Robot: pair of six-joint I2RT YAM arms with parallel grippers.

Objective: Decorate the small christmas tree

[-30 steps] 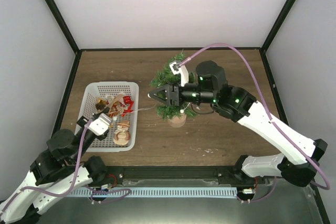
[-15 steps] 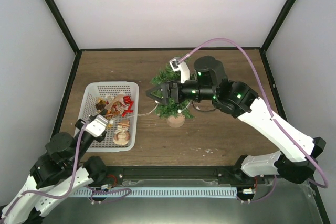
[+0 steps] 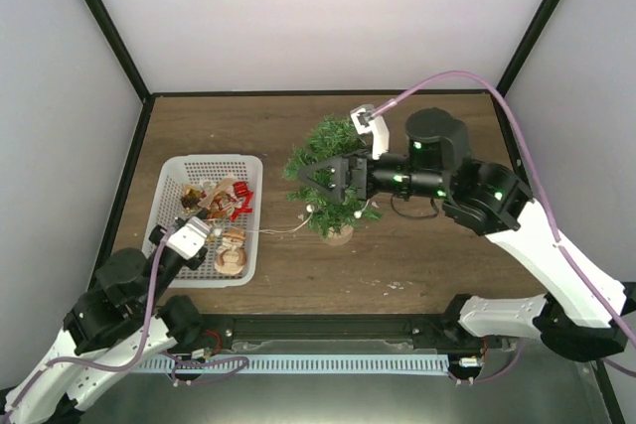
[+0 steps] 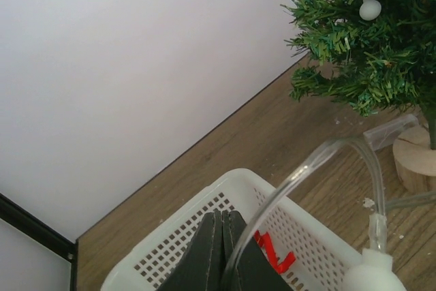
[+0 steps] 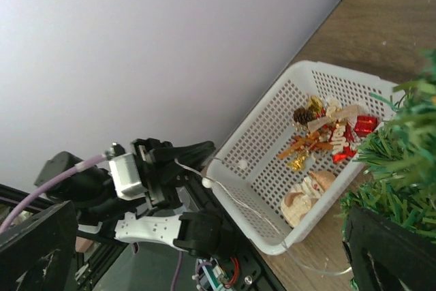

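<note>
Top external view: the small christmas tree (image 3: 333, 158) stands upright just right of the white basket (image 3: 169, 171) of ornaments. The right gripper (image 3: 313, 178) is spread wide among its left branches, and its arm covers the tree's right side. A light string (image 3: 278, 231) runs from the tree to the basket, where the left gripper (image 4: 221, 223) is closed above the rim.

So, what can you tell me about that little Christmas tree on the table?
The small christmas tree is a miniature dark-green artificial conifer with bristly needles, standing on a round, pale wooden base near the middle of the brown table. A thin string with small white beads hangs in its branches and trails toward the white basket. The right gripper, open, sits over its foliage; whether it touches is unclear.
</note>
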